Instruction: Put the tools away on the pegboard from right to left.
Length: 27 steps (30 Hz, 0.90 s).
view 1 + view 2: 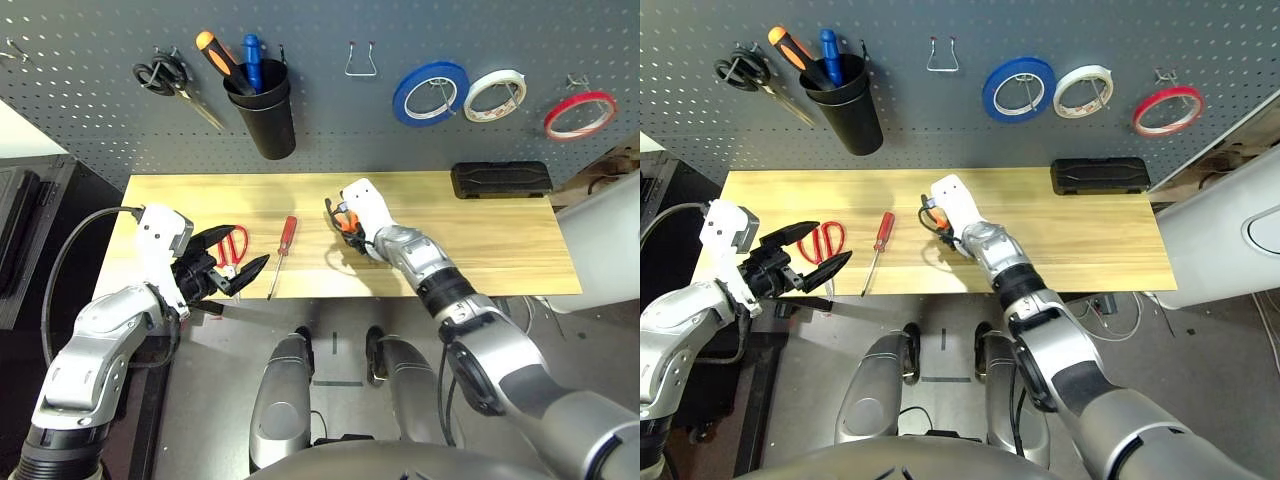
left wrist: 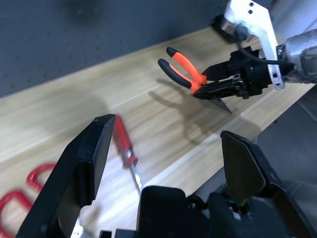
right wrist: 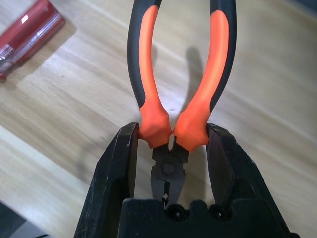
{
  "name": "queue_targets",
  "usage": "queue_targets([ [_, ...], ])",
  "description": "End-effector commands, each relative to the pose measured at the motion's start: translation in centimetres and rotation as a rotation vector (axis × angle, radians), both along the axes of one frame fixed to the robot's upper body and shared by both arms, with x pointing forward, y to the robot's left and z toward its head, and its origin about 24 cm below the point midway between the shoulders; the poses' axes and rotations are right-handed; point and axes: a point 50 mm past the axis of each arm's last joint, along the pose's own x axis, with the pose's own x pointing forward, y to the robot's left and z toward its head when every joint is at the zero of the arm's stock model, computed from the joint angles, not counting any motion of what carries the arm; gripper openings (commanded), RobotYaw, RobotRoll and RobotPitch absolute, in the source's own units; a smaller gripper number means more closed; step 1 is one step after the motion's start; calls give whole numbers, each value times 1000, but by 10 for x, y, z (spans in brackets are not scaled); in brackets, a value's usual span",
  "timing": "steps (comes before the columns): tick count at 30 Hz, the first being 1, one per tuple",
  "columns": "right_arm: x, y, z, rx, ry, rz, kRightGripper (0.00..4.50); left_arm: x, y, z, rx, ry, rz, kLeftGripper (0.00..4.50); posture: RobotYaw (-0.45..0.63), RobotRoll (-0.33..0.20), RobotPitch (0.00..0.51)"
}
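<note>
Your right gripper [image 3: 171,148] grips one pliers [image 3: 183,74], handles pointing away; left gripper [image 2: 163,158] gapes; one screwdriver [image 1: 282,252], one scissors [image 1: 232,247].

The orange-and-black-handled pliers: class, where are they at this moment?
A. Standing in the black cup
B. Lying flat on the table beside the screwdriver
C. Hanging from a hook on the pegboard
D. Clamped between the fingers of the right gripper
D: the right gripper has its two black fingers pressed against the pliers near the pivot, with the handles pointing away above the wooden table.
</note>
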Motion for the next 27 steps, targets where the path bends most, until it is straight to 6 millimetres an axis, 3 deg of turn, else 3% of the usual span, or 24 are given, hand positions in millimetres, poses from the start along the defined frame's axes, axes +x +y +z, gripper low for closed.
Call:
queue_targets([
  [1, -7, -7, 17, 55, -36, 40, 2136, -1, 0, 1, -29, -9, -40, 4500, 128, 0, 183],
  [6, -18, -20, 43, 111, -119, 154, 2136, 4, 0, 11, -68, -42, -69, 4500, 110, 0, 164],
  [17, -35, -42, 79, 195, -271, 290, 2136, 8, 8, 40, -92, -147, -97, 4500, 97, 0, 138],
  [27, -27, -49, 96, 247, -382, 270, 2136, 16, 7, 60, -98, -192, -109, 4500, 95, 0, 139],
])
